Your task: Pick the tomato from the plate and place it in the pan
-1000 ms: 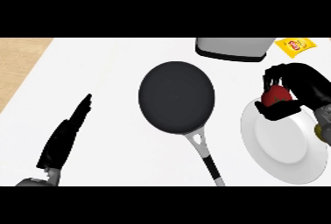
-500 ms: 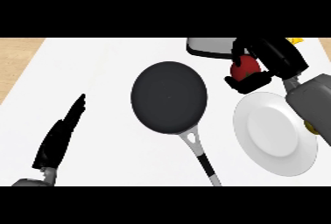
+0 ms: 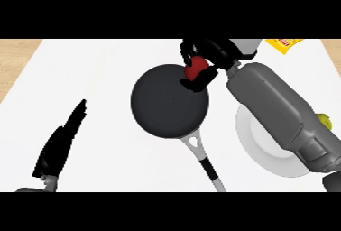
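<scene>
Two hands of mine show over the white desk (image 3: 100,81), and only the right one carries anything. My right hand (image 3: 214,48) is at the far side of the desk, its black fingers and thumb curled round the red tomato (image 3: 194,70), which peeks out between them. Seen from above, the tomato lies over the far right part of the pan's rim; I cannot tell whether it touches the pan (image 3: 166,103) or hangs above it. The pan is dark and round, lying in the middle of the desk, with its handle (image 3: 206,162) running toward me and a little to the right. My grey right forearm (image 3: 273,103) crosses over the white plate (image 3: 256,144), which sits just right of the pan's handle and is partly hidden by the arm. The plate's visible part is bare. My left hand (image 3: 57,149) rests at the near left, well apart from the pan, fingers straight and together, holding nothing. A yellow packet (image 3: 285,45) lies at the far right corner.
</scene>
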Tool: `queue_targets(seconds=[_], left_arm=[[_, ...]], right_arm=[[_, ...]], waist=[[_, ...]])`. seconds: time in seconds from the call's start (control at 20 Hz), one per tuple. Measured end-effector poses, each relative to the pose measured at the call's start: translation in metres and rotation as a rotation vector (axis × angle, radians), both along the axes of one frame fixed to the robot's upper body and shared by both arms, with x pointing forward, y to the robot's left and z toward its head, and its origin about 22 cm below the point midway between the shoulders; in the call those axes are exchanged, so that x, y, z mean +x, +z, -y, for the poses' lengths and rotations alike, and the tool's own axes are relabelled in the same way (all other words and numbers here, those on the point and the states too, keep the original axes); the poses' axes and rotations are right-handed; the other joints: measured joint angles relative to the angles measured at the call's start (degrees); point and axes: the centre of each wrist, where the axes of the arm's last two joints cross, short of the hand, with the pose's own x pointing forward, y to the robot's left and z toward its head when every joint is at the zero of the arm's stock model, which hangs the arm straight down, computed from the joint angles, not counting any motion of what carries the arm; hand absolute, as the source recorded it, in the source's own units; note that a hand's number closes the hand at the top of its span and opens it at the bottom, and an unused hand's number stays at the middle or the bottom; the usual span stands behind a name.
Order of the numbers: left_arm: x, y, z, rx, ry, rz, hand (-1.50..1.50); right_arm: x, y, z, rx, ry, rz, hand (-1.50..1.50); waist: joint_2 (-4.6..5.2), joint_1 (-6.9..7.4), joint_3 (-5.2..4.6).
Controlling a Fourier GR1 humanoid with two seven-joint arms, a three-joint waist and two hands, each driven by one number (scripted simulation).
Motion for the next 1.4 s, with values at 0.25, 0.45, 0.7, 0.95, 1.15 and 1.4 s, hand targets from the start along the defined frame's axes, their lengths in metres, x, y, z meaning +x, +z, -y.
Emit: queue_targets(seconds=[0.25, 0.45, 0.7, 0.95, 1.15, 1.4], left_arm=[[0.0, 0.0, 0.0, 0.0, 0.006, 0.006, 0.0], [0.0, 0.0, 0.003, 0.003, -0.009, 0.005, 0.0], [0.004, 0.001, 0.005, 0.004, -0.029, 0.013, 0.0], [0.008, 0.004, 0.012, -0.001, -0.057, 0.022, 0.0], [0.011, 0.006, 0.015, 0.002, -0.072, 0.023, 0.0], [0.013, 0.005, 0.016, 0.001, -0.069, 0.026, 0.0]], right_arm=[[0.0, -0.024, -0.053, -0.024, 0.044, -0.082, 1.5], [-0.006, -0.041, -0.08, -0.099, 0.051, -0.104, 1.5], [-0.014, -0.07, -0.081, -0.202, 0.087, -0.176, 1.5], [-0.017, -0.09, -0.072, -0.144, 0.035, -0.444, -1.5], [-0.022, -0.098, -0.069, -0.004, 0.035, -0.55, -1.5], [-0.02, -0.093, -0.067, 0.231, 0.008, -0.541, -1.5]], waist=[[0.13, 0.1, -0.02], [0.27, 0.8, -0.04], [0.66, 1.96, -0.05], [1.11, 3.51, -0.04], [1.22, 4.24, 0.02], [1.17, 4.1, 0.06]])
